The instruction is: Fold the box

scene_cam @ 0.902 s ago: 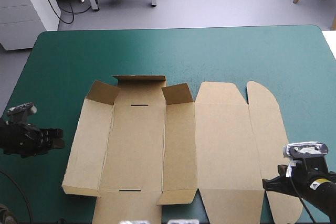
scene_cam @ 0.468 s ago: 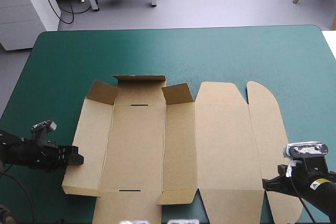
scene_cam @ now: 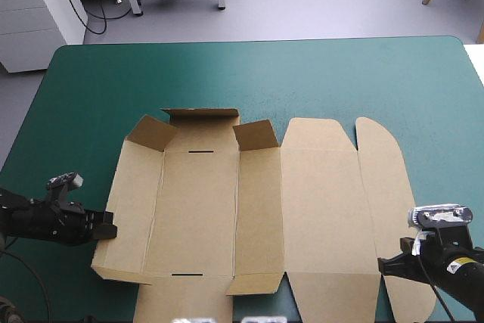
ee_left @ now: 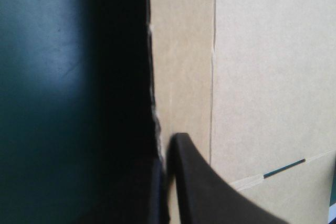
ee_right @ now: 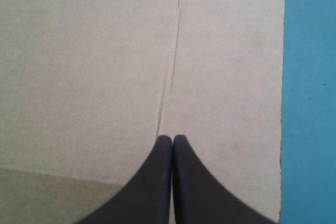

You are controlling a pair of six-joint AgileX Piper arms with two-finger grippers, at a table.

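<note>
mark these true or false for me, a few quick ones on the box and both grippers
1. The left gripper pinches the left edge of the box. True.
2. The right gripper is wide open. False: its fingers meet in a point over the brown board.
3. The box is already a finished tray. False: it lies spread open, nearly flat.
4. The teal-green table shows bare beyond the box's far edge. True.

high: overhead from behind, whole table (scene_cam: 318, 73) | wrists: close, low over box (scene_cam: 318, 209) | shared: box panels
</note>
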